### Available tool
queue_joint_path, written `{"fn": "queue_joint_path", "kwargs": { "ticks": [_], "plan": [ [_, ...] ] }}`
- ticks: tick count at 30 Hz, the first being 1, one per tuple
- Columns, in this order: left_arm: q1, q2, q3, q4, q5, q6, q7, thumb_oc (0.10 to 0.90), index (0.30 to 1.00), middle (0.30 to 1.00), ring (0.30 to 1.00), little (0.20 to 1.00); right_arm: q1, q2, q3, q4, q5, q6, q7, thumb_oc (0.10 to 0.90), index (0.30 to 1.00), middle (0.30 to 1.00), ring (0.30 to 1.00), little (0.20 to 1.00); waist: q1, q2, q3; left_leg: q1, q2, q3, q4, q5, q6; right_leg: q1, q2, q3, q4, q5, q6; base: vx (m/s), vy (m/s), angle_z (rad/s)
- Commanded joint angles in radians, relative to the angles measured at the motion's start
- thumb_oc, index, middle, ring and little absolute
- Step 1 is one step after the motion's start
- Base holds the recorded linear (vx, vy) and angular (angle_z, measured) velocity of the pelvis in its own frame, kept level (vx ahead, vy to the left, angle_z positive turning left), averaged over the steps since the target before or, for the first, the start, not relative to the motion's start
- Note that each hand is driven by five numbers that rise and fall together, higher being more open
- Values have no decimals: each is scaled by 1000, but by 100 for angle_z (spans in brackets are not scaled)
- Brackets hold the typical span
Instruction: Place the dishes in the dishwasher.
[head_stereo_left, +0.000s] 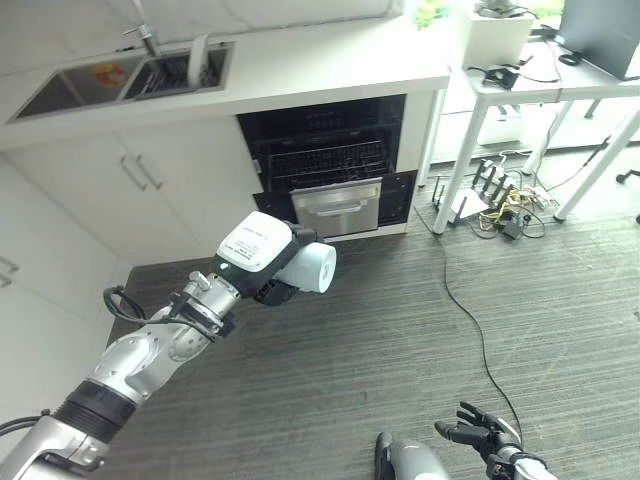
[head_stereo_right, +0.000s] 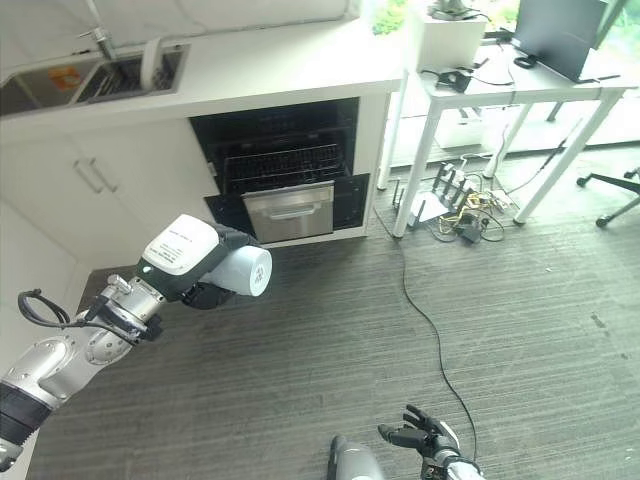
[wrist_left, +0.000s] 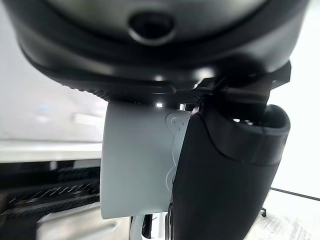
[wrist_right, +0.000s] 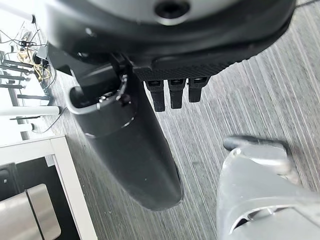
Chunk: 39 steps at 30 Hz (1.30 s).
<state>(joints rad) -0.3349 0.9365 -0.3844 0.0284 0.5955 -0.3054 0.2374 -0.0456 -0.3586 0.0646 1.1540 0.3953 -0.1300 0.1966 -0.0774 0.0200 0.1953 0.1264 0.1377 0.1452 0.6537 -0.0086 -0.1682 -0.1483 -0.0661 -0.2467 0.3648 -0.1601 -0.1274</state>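
The left hand (head_stereo_left: 262, 262) was curled round a white mug (head_stereo_left: 316, 268), holding it on its side in the air, well short of the open dishwasher (head_stereo_left: 325, 165) and out over the dark floor in front of it. In the left wrist view the mug's (wrist_left: 135, 165) smooth wall lay against the thumb (wrist_left: 225, 175), with what looked like its handle just beneath.

The mug appeared to be glazed ceramic: stiff, fairly light, slick to hold and likely to chip or break if dropped on the floor. A grip round the body, as here, seemed the safe hold, and the wall should not be allowed to slide.

Inside the dishwasher, the dark wire rack (head_stereo_left: 330, 160) was drawn partly forward; I could not tell whether anything lay in it. Beside and beyond the dishwasher, the sink (head_stereo_left: 125, 78) on the counter (head_stereo_left: 330, 65) held a white dish (head_stereo_left: 198, 60) standing on edge.

The right hand (head_stereo_left: 478, 430) hung low, well back from the dishwasher, its fingers loosely spread and holding nothing.
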Motion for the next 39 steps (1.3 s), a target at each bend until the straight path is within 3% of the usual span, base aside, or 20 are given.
{"fn": "queue_joint_path", "kwargs": {
  "ticks": [1, 2, 3, 4, 5, 9, 11, 13, 19, 23, 25, 26, 27, 29, 31, 32, 34, 36, 39],
  "plan": [
    [-123, 28, 149, -67, -65, -15, 37, 400, 300, 300, 300, 300, 36, -36, 11, -10, -15, -34, 32, 800, 900, 900, 900, 900, -2, -1, -29, -168, -12, 47, 111, -51, 79, 59, -63, 45, -65, -11, 171, 95, -139, -47],
    [-123, 27, 150, -68, -65, -15, 37, 400, 300, 300, 300, 300, 35, -36, 11, -10, -15, -34, 33, 800, 900, 900, 900, 900, -3, 1, -28, -169, -9, 46, 114, -53, 79, 60, -61, 44, -65, -11, 171, 159, -103, -46],
    [-128, 29, 160, -62, -79, -32, 36, 400, 300, 300, 300, 300, 35, -46, 6, 1, -2, -38, 38, 800, 900, 900, 900, 900, 6, -2, -4, -254, -31, 53, 122, -66, 106, 93, -58, 56, -65, -25, 162, 247, -16, -43],
    [-120, 31, 168, -57, -81, -34, 46, 400, 300, 300, 300, 300, 27, -47, 5, 9, -15, -39, 48, 800, 900, 900, 900, 900, 15, 6, 5, -280, -90, 58, 15, -109, 128, 106, -45, 80, -65, -35, 173, 565, 171, -56],
    [-94, 9, 191, -58, -65, -20, 68, 400, 300, 300, 300, 300, 25, -43, 16, 22, -35, -25, 41, 800, 900, 900, 900, 900, 33, 13, 10, -266, -158, 54, -354, -81, 137, 132, -24, 134, -65, -62, 201, 496, 274, -55],
    [-40, -19, 226, -49, -40, -17, 81, 400, 300, 300, 300, 300, 28, -38, 32, 53, -63, -18, 24, 800, 900, 900, 900, 900, 67, 59, -1, -419, -106, -33, -354, -41, 101, 162, 37, 165, -65, -94, 200, 354, 194, -82],
    [-12, -40, 247, -32, -24, -37, 92, 400, 300, 300, 300, 300, 37, -38, 27, 59, -64, -18, 20, 800, 900, 900, 900, 900, 69, 59, -12, -434, -72, -8, -354, -29, 99, 174, 35, 154, -65, -108, 199, 285, 175, -74],
    [-7, -57, 266, -16, -12, -57, 90, 400, 300, 300, 300, 300, 48, -34, 14, 54, -62, -10, -2, 800, 900, 900, 900, 900, 52, 54, -30, -411, -36, 82, -354, -52, 112, 183, 15, 109, -65, -125, 205, 257, 242, -37],
    [-20, -64, 261, -13, 2, -38, 70, 400, 300, 300, 300, 300, 84, -5, -5, 23, -104, -27, 1, 800, 900, 900, 900, 900, 60, 39, -50, -346, -107, 67, -354, -116, 150, 217, -19, 84, -65, -121, 217, 266, 241, 19],
    [-29, -39, 245, 7, 0, -75, 83, 400, 300, 300, 300, 300, 84, 29, 9, -28, -48, -10, -33, 800, 900, 900, 900, 900, 78, 36, -67, -339, -143, 37, -354, -153, 183, 228, -18, 53, -65, -119, 224, 128, 175, 31],
    [-36, -24, 240, 26, -3, -102, 102, 400, 300, 300, 300, 300, 79, 41, 13, -37, -49, -8, -42, 800, 900, 900, 900, 900, 79, 40, -68, -335, -160, 17, -354, -170, 207, 231, -3, 48, -65, -58, 235, 75, 188, 35],
    [-43, -16, 237, 33, 2, -117, 111, 400, 300, 300, 300, 300, 83, 50, 10, -40, -36, -6, -49, 800, 900, 900, 900, 900, 76, 42, -70, -325, -177, 8, -354, -190, 228, 247, 15, 40, -55, 4, 248, 110, 256, 59],
    [-49, -8, 233, 27, 3, -105, 108, 400, 300, 300, 300, 300, 88, 56, 5, -38, -34, -5, -48, 800, 900, 900, 900, 900, 71, 35, -67, -309, -204, 3, -354, -213, 253, 216, 18, 52, 58, 50, 272, 104, 250, 56],
    [-56, 1, 226, 23, -13, -65, 109, 400, 300, 300, 300, 300, 97, 63, 4, -38, -44, -8, -44, 800, 900, 900, 900, 900, 64, 38, -65, -296, -216, -7, -354, -226, 272, 154, 30, 59, 189, 114, 296, 61, 144, 32],
    [-61, 18, 230, 17, -32, -32, 136, 400, 300, 300, 300, 300, 100, 64, 10, -33, -42, -18, -35, 800, 900, 900, 900, 900, 59, 52, -54, -270, -211, -18, -354, -240, 275, 68, 0, 38, 284, 131, 296, 44, 66, 26],
    [-58, 29, 240, 9, -33, -22, 151, 400, 300, 300, 300, 300, 99, 61, 13, -39, -38, -18, -28, 800, 900, 900, 900, 900, 56, 57, -47, -262, -206, -21, -354, -246, 271, 34, -18, 29, 275, 120, 292, 33, -12, 11],
    [-62, 41, 258, -1, -29, -15, 167, 400, 300, 300, 300, 300, 99, 56, 17, -54, -35, -12, -23, 800, 900, 900, 900, 900, 50, 63, -35, -254, -198, -37, -354, -251, 255, 19, -51, 22, 169, 105, 287, 43, -100, -4],
    [-93, 47, 259, -13, -27, -8, 159, 400, 300, 300, 300, 300, 98, 55, 7, -41, -10, -12, -17, 800, 900, 900, 900, 900, 34, 57, -25, -243, -203, -87, -354, -264, 238, 10, -104, 71, -65, 144, 298, 75, -237, 23],
    [-100, 63, 264, 0, -33, -23, 162, 400, 300, 300, 300, 300, 85, 62, -20, 9, -45, -41, 17, 800, 900, 900, 900, 900, 35, 32, -23, -219, -206, -94, -354, -296, 226, -81, -175, 118, -65, 153, 329, 103, -294, 30]
  ]
}}
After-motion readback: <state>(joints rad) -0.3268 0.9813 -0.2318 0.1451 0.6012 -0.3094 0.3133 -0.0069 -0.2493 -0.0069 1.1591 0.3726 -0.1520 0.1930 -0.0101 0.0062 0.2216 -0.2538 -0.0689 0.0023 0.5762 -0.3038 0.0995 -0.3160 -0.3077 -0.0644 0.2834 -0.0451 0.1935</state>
